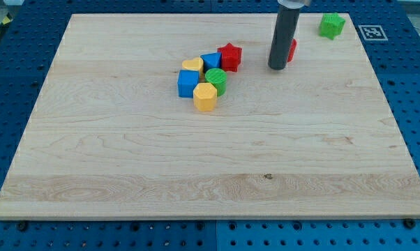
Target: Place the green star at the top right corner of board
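Eight blocks visible on wooden board [210, 174]. Green star [331, 25] sits at the view's top right corner. Rod tip [277, 67] rests well left of the star, touching nothing green; no grip applies, bare rod only. Red block [291, 50] is partly hidden behind the rod. Cluster near centre-top: red star [230, 56], two blue blocks [188, 83], green cylinder [216, 80], yellow blocks [205, 97].

red block [291, 50] pressed against my tip [276, 67], block cluster [206, 75] left, open board [196, 174] below
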### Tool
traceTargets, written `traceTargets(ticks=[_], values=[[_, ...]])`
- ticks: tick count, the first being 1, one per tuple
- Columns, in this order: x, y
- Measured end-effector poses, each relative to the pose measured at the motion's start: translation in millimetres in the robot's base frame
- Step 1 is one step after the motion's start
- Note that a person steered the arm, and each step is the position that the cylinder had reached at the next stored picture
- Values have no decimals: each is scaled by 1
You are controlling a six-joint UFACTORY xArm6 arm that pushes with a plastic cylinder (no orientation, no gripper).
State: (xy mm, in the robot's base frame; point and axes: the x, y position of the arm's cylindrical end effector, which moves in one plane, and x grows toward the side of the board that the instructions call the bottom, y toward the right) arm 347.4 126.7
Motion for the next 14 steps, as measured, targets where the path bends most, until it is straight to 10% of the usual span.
traceTargets(ticks=[4,14], values=[[-13,94],[-107,79]])
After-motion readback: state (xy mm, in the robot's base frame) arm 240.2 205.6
